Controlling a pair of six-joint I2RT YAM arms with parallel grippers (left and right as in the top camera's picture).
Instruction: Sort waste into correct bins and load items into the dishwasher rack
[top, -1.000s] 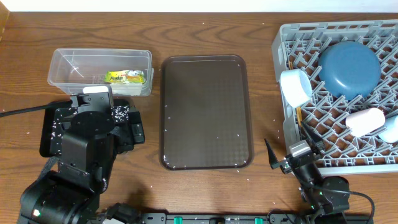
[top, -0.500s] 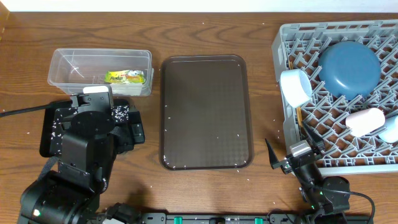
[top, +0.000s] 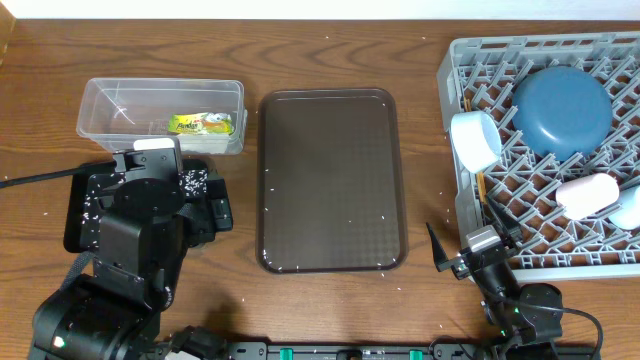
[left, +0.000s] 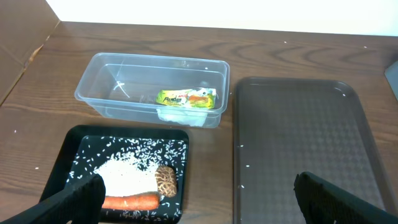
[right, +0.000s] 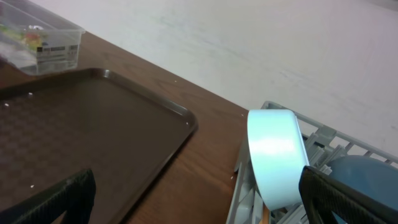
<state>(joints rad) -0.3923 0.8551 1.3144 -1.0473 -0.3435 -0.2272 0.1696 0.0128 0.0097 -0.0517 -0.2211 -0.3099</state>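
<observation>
Nothing has moved since the earlier frames; both arms and all things lie as they did. The left end effector hangs with its fingers spread wide and empty, above the near edge of the black tray and the worktop. On this tray lie the white rice grains in a heap with many loose ones around, the brown food lump touching the heap, and the small carrot just in front of both. Behind the tray stands the clear tub, which holds the green-yellow wrapper on top of the crumpled white napkin. The brown serving tray lies in the middle of the worktop and carries only a few grains. The right end effector is also fully open and holds nothing, near the front left corner of the grey dishwasher rack. In the rack the dark-blue plate leans at the back, the white bowl stands on its edge at the left side, the pink cup lies on its side and the light-blue cup is just beside it at the right border. The wooden chopsticks show as a thin line below the bowl.
</observation>
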